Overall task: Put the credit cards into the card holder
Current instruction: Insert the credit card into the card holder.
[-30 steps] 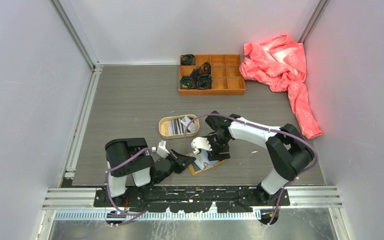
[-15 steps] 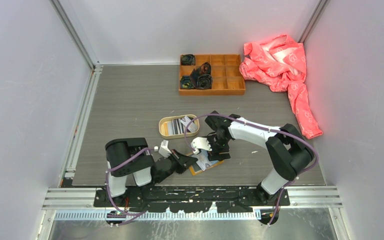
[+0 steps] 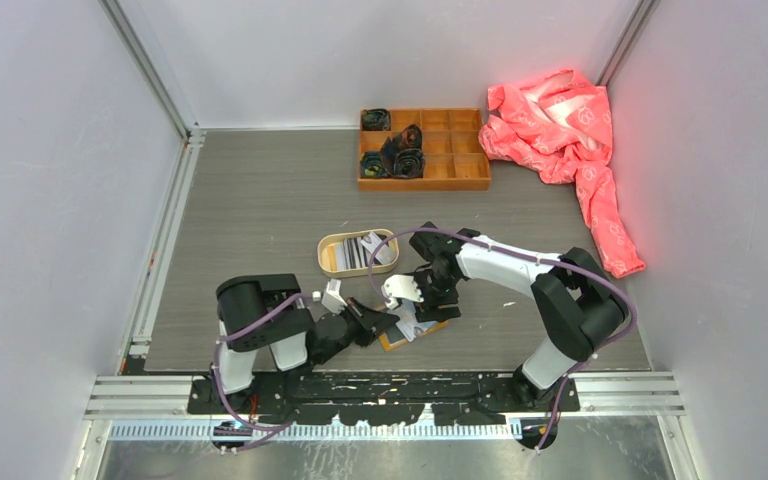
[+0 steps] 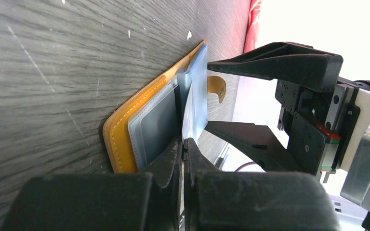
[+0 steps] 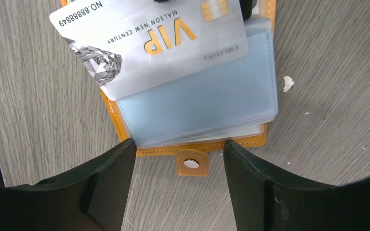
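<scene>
The mustard-orange card holder lies open on the table, its clear sleeves facing up and its snap tab toward the right wrist camera. It also shows in the top view and the left wrist view. My left gripper is shut on a silver VIP credit card. The card's far edge rests on the sleeves' left edge; I cannot tell whether it is inside a sleeve. My right gripper is open, its fingers astride the holder's tab edge. More cards lie in the tan tray.
A wooden compartment box with dark rolled items stands at the back. A pink cloth lies at the back right. The two grippers are close together over the holder near the table's front edge.
My left gripper has moved a little to the right with the card, closer to the holder. The right arm has not moved.
</scene>
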Tool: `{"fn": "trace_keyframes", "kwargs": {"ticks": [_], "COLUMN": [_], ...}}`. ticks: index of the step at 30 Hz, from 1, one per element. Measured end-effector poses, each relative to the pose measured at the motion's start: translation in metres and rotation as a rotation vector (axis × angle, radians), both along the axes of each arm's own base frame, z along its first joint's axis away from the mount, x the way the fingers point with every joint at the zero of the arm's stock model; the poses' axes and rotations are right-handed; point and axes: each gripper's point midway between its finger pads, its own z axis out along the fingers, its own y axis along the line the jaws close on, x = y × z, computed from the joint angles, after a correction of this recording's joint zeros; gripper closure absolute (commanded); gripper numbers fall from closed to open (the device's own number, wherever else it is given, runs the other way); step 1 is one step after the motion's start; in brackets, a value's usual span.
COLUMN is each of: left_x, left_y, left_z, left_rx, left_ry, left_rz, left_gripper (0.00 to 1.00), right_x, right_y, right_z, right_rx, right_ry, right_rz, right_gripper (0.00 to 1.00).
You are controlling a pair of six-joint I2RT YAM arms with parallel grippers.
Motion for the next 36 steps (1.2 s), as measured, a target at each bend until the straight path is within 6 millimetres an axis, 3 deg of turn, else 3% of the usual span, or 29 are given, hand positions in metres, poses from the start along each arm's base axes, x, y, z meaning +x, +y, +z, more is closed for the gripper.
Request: {"fn": "trace_keyframes", "kwargs": {"ticks": [19,26,36], "left_x": [0.018,0.020,0.021], "left_y": [-0.015,-0.015,-0.012], "left_z": [-0.003,-0.002,-0.002], "left_rx": [0.001,0.000,0.015], "left_ry": [-0.027,-0.035,-0.054], "left_rz": [-0.018,-0.014,0.011], "left_gripper": [1.00,1.00,1.00], "right_x": [-0.003,-0.001,0.002], "right_y": [0.006,0.010,0.004], "right_z": [0.007,0.019,0.015], "right_rx": [0.040,0.092,0.066], "right_ry": [0.005,-0.010,-0.015], "right_rz": [-0.011,-0.021,-0.032], "right_gripper": [0.18,0.19,0.25]}}
